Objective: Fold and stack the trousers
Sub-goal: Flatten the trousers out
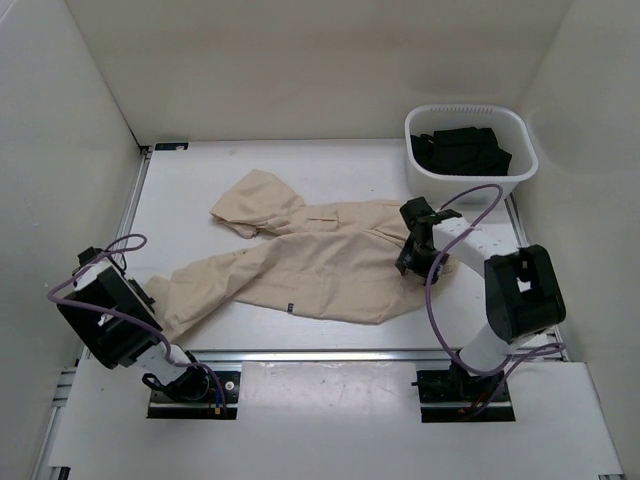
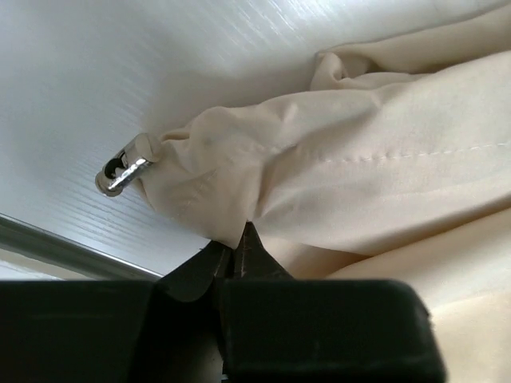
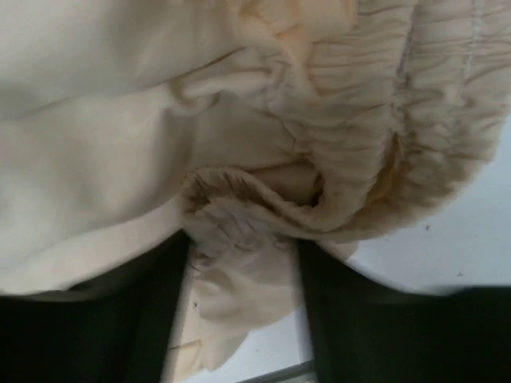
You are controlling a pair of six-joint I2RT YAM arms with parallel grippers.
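beige cotton trousers point(image 1: 320, 265), soft and creased, lie spread across the middle of the white table point(image 1: 340, 165), waist towards the right and the two legs running off to the left. one leg angles away towards the far left, where the cloth is bunched over on itself; the other stretches towards the near left corner. a small dark tag point(image 1: 288, 307) shows on the near edge of the cloth. at the end of the near leg the left gripper point(image 2: 239, 254) is closed tight, its black fingertips meeting on the edge of the fabric, so it has the hem pinched. just beside that spot, in the left wrist view, a small silver metal cord end point(image 2: 124, 167) pokes out of the hem and rests on the table. at the other end the right gripper point(image 3: 243, 255) is down on the gathered elastic waistband point(image 3: 375, 104), its two dark fingers point(image 3: 152, 319) standing well apart with a bunched fold of the beige cloth between them. the jaws are wide, and i cannot tell whether they press on the fold. purple cables point(image 1: 435, 290) loop along both arms. at the far right corner of the table, just beyond the right arm, stands a white plastic basket point(image 1: 470, 187) with black garments point(image 1: 460, 150) heaped inside it. plain white walls point(image 1: 300, 70) close the table in on three sides.
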